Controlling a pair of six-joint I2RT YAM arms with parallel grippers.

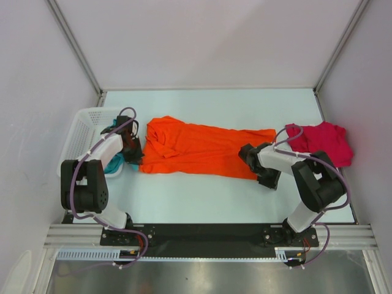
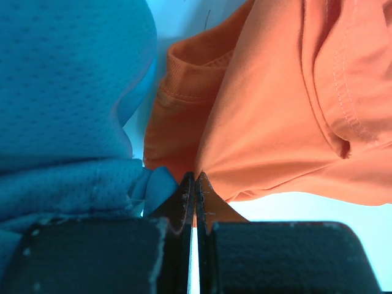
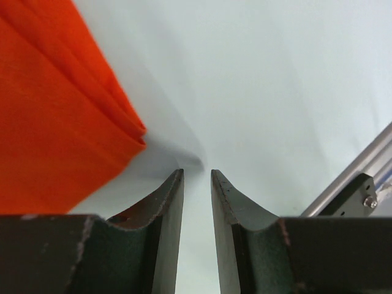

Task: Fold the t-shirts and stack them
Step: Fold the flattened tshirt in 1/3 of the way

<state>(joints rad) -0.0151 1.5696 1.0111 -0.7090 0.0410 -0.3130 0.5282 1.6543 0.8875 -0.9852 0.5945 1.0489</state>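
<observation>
My left hand [image 2: 195, 179] pinches an edge of the limp orange t-shirt [image 1: 202, 150]; right hand [image 3: 197, 179], half open and empty, should take the layered corner

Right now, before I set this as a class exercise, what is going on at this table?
Two robot arms are working on an orange t-shirt spread lengthwise across the table. The left gripper is shut, apparently pinching the shirt's left end. The right gripper sits just off the shirt's right end, jaws apart and holding nothing. A red t-shirt lies crumpled at the right, and a teal t-shirt spills from the white basket at the left.
</observation>
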